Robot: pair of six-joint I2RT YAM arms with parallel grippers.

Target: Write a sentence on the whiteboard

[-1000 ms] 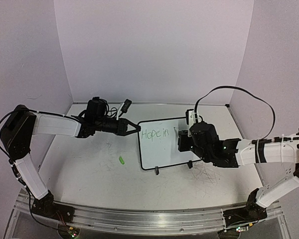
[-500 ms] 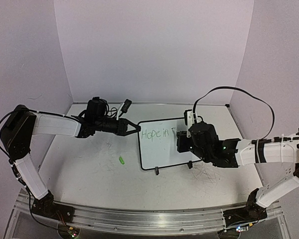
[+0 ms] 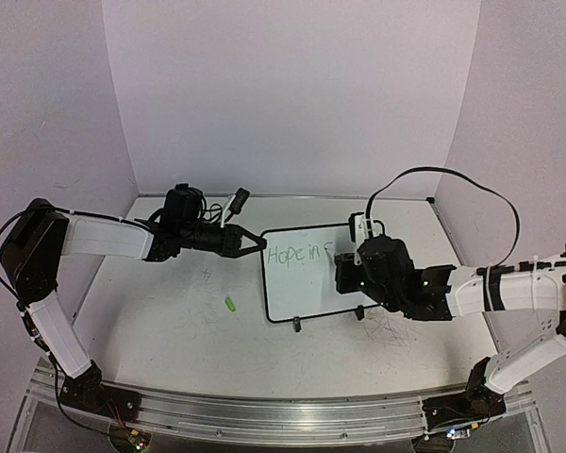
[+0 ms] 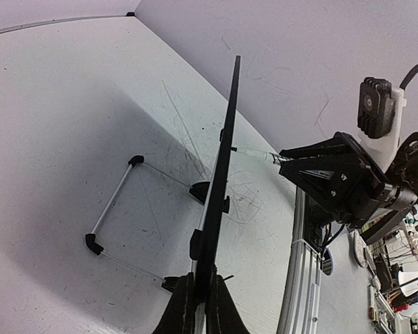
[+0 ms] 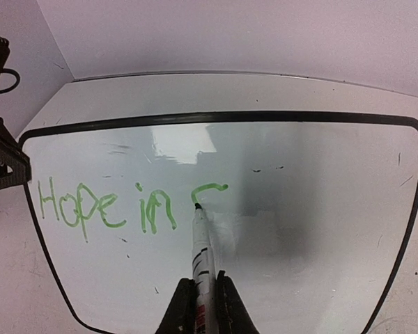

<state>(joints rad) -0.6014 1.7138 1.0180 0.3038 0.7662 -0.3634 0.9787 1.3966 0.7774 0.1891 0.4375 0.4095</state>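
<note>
I'd call this maybe a third done. The sentence so far reads "Hope in", in green across the upper left of the whiteboard. Right after it there's only the top curl of the next letter, which looks like the start of an "s". The rest of that word and whatever follows is left to write, and the board is bare to the right of and below the lettering. The right gripper is pinching a marker, tip touching the board at the low end of that curl. The left gripper is clamped on the board's edge on the left arm's side, steadying it I guess. The board stands upright on its feet between the two grippers. A small green bit lies near the board's lower left corner, maybe the cap, can't tell.
</note>
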